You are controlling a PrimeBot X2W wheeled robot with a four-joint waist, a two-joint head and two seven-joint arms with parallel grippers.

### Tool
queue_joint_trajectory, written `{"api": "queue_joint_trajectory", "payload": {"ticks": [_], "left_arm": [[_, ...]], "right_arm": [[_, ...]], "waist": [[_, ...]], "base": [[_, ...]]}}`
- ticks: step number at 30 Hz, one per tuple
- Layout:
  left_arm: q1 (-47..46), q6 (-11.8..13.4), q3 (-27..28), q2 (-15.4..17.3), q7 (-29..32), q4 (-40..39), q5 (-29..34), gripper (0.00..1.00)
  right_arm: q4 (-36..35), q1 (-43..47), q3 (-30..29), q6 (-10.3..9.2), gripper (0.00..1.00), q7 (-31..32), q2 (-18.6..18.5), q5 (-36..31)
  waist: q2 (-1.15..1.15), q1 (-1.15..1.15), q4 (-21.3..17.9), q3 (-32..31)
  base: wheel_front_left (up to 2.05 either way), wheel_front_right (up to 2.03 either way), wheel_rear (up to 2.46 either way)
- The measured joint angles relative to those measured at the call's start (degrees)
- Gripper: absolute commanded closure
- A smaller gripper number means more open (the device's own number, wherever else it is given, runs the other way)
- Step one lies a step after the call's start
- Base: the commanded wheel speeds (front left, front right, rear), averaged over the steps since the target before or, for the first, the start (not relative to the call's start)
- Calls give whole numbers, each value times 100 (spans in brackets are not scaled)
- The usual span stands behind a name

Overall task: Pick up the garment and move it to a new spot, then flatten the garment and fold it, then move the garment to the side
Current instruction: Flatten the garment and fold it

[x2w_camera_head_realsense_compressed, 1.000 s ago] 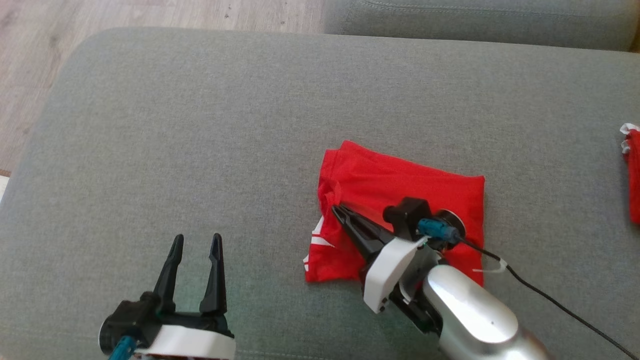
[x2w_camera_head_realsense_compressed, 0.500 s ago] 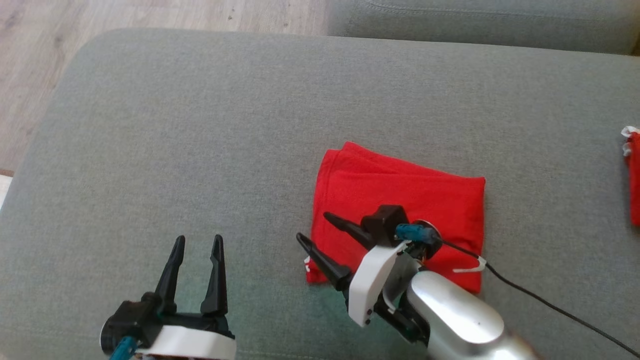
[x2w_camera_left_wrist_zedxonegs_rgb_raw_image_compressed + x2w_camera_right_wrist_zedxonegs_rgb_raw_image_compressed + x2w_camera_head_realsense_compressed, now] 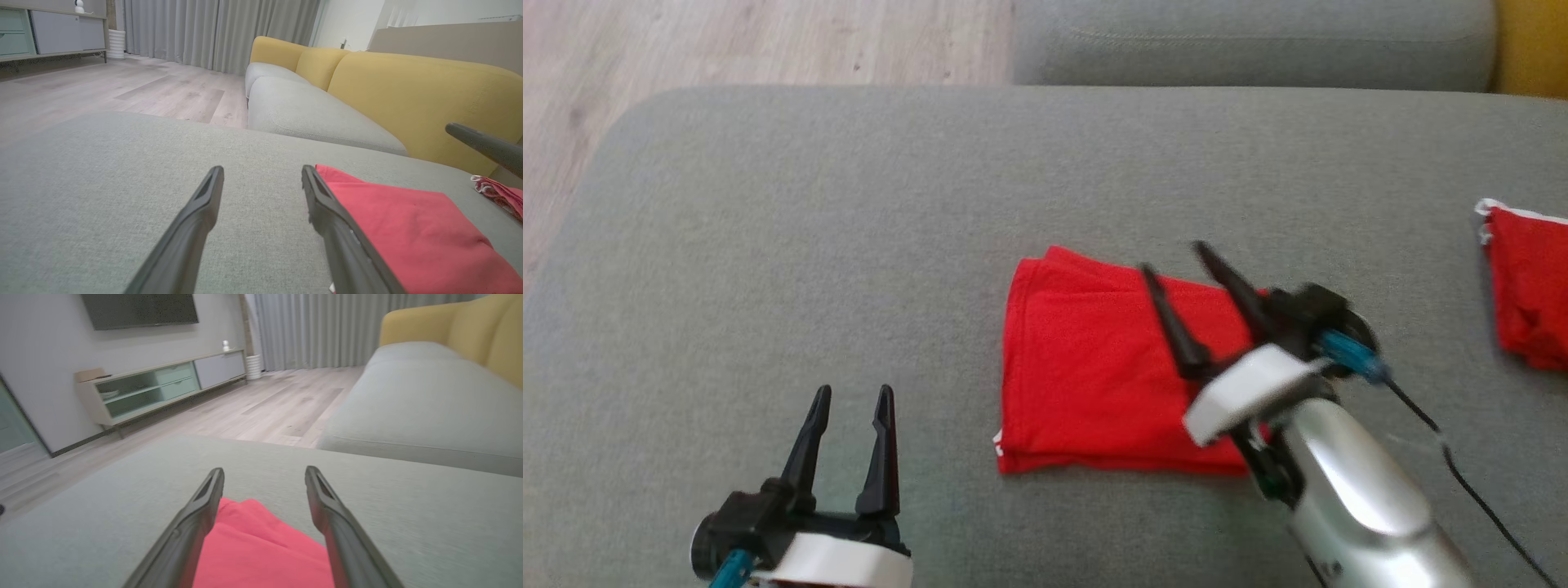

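The garment (image 3: pixel 1086 367) lies folded in a flat red rectangle on the grey cushion (image 3: pixel 809 229), with a bit of white at its front-left corner. My right gripper (image 3: pixel 1174 258) hovers open over its right half, fingers pointing toward the far side, nothing between them. In the right wrist view the right gripper (image 3: pixel 264 470) is spread above the garment (image 3: pixel 261 547). My left gripper (image 3: pixel 854 392) rests open and empty at the lower left, apart from the cloth. In the left wrist view the left gripper (image 3: pixel 262 169) has the garment (image 3: pixel 408 228) just to its right.
Another red cloth with a thin white edge (image 3: pixel 1531 286) lies at the cushion's right side. A grey sofa seat (image 3: pixel 1258 41) runs along the far side with yellow backrests (image 3: pixel 408 90). Wooden floor (image 3: pixel 727 41) lies beyond the left edge. A black cable (image 3: pixel 1462 474) trails from my right wrist.
My right gripper opened and let go of the garment's left corner, then lifted and swung right over it. The garment now lies flat. The head camera shifted; the left gripper stayed put.
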Motion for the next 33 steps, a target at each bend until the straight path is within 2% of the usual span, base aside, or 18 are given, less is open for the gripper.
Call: {"api": "queue_joint_trajectory", "payload": {"ticks": [7, 12, 20, 33], "left_arm": [[-2, 13, -63, -1, 11, 140, 0, 0], [31, 59, -68, -3, 11, 269, -5, 0], [339, 163, -20, -2, 11, 411, -76, 0], [412, 220, 67, 36, 10, 433, -135, 0]], "right_arm": [[-485, 1024, -1256, 0, 0, -46, 9, -636], [-942, 1734, -1692, 0, 0, 16, 64, -811], [-1408, 2480, -1852, 0, 0, 110, 107, -589], [-1570, 2577, -1851, 0, 0, 267, 129, -492]], "waist": [[0, 0, -248, -246], [0, -1, -433, -451], [0, -1, -601, -607], [0, 0, -518, -638]], "base": [[0, 0, 0], [0, 0, 0], [0, 0, 0], [0, 0, 0]]}}
